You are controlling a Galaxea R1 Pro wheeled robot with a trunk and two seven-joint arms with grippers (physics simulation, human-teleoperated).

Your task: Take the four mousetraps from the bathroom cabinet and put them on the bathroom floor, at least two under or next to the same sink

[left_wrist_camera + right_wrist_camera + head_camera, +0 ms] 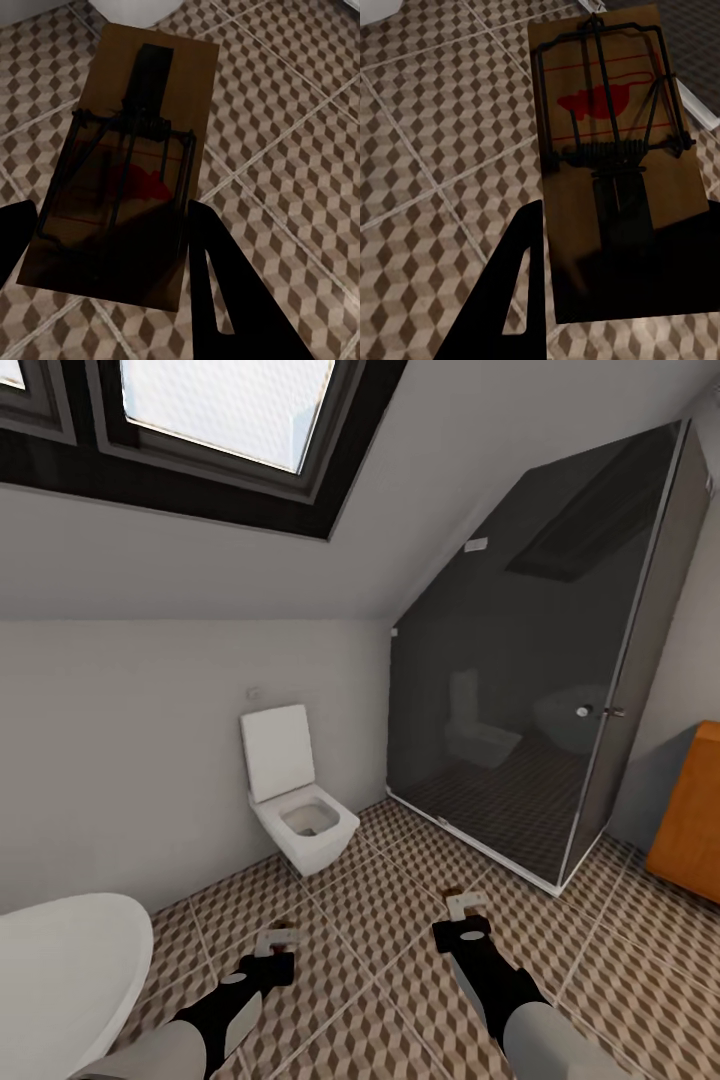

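Both arms reach forward over the floor [400, 920], each carrying 1 mousetrap. The left gripper [272, 948] is clamped on the left trap [124, 161], its 2 dark fingers [225, 292] pressing the board's edges; the wire spring and red mark face the wrist camera. The right gripper [462, 915] is closed on the right trap [619, 150] the same way, one finger [510, 300] against the board's side. Both traps hang above the cube-patterned tiles, on the near side of the toilet [300, 815], the right one closer to the shower [540, 690]. A corner of the cabinet [690, 810] shows beyond the shower. A curved white tub [60, 970] sits near the toilet, beside the left arm.
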